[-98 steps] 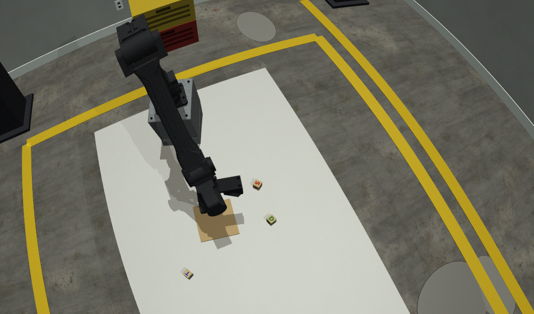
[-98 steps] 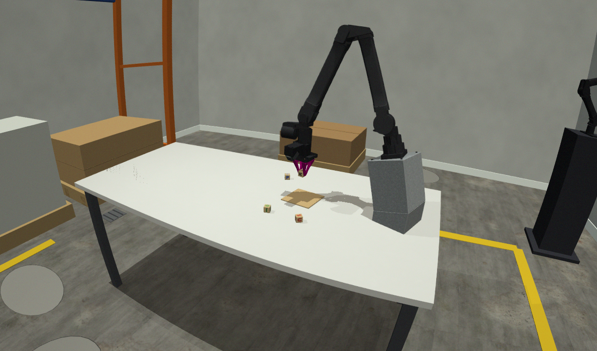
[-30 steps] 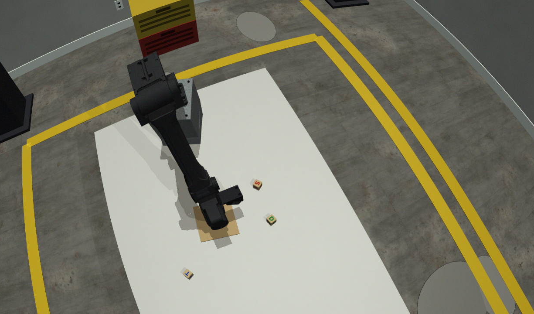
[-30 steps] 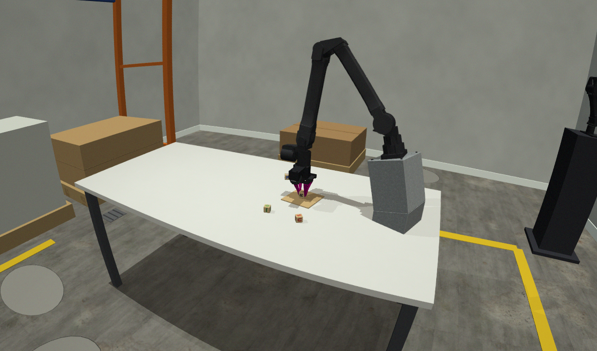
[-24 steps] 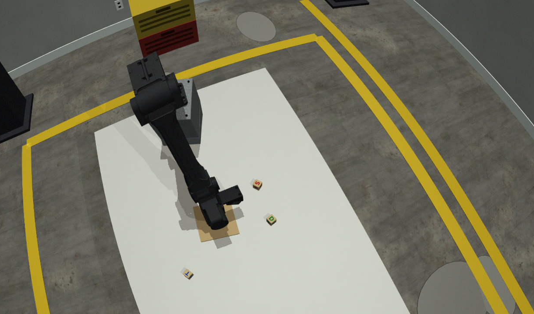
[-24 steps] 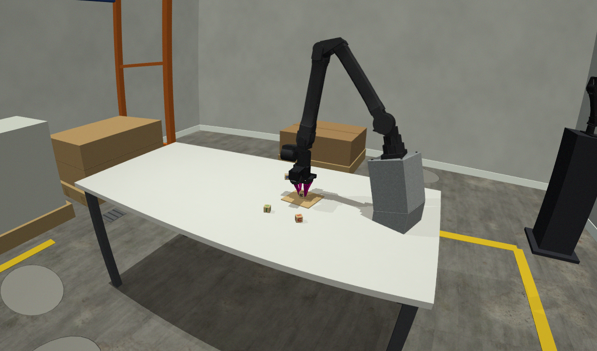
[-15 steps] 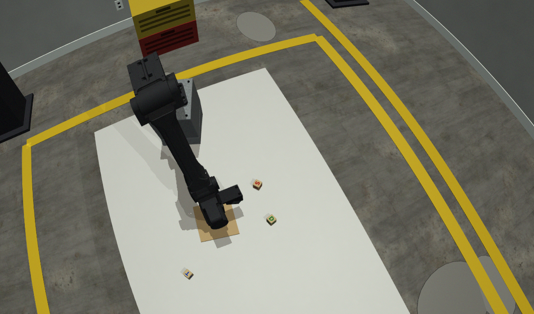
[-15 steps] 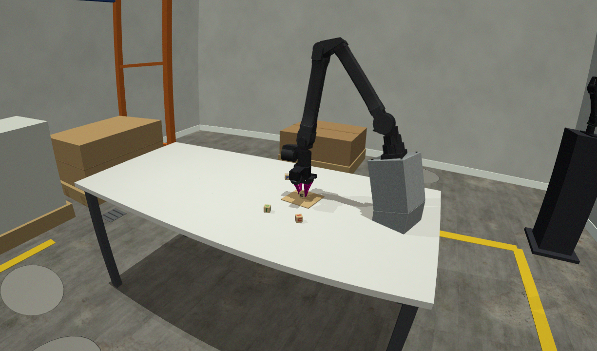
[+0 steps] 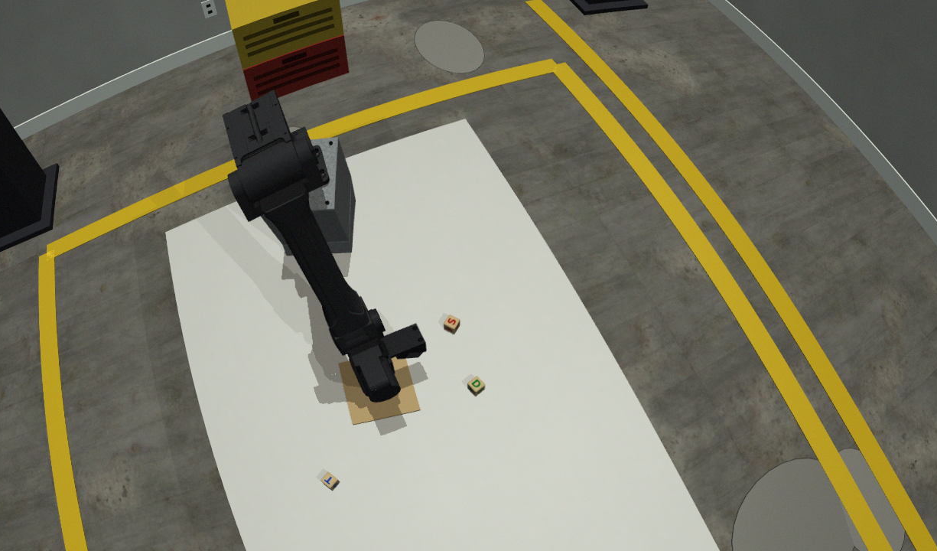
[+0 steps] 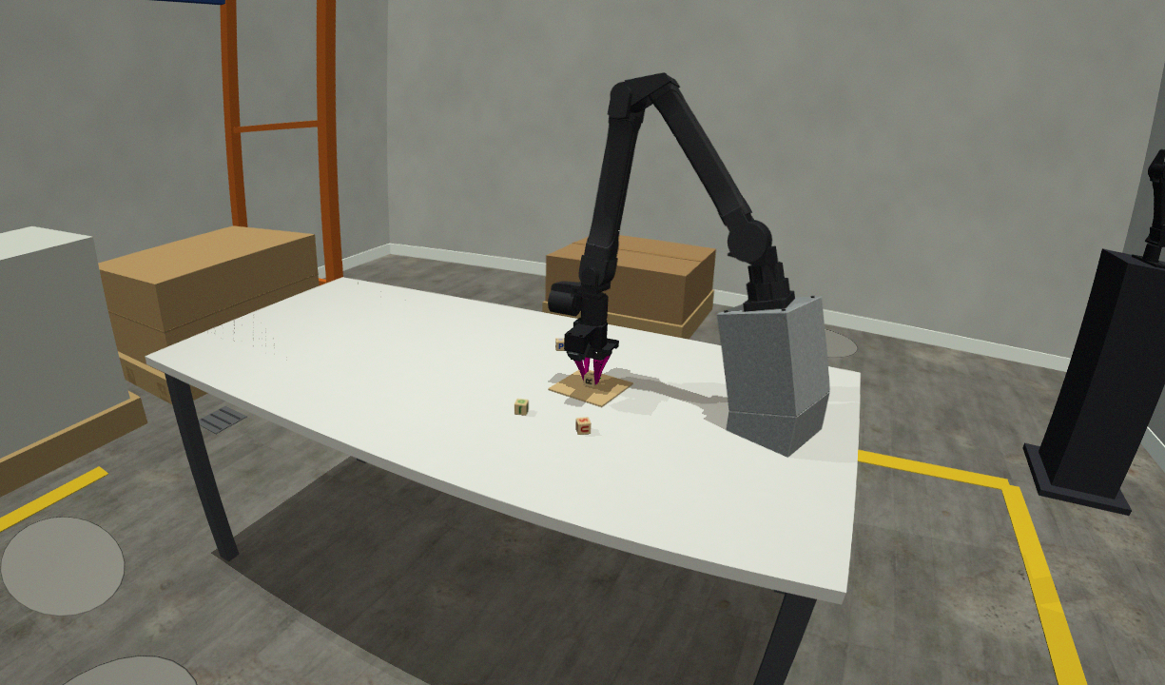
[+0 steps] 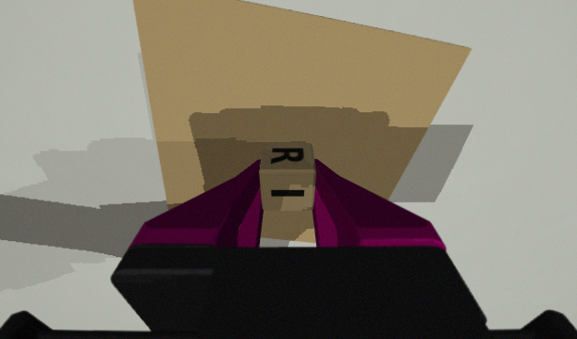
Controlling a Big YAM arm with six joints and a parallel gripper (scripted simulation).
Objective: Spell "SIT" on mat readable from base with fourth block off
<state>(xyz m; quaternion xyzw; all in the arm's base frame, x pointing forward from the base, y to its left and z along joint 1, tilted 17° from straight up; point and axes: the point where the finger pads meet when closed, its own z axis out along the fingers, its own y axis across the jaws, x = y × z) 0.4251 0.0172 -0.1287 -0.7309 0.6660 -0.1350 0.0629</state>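
Wrist view, near to far: the gripper (image 11: 286, 198), its magenta fingers clamped on the I block (image 11: 287, 181), hangs over the tan mat (image 11: 288, 80); whether the block touches the mat cannot be told. Seen from above with the mat as clock centre, the D block (image 9: 476, 385) lies at three o'clock, the S block (image 9: 450, 323) at one o'clock, and the T block (image 9: 330, 480) at seven o'clock, all off the mat on the table (image 9: 560, 438). Judged progress: I is nearly placed; S and T remain.

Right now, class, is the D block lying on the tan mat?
No, the D block sits on the white table, apart from the mat.
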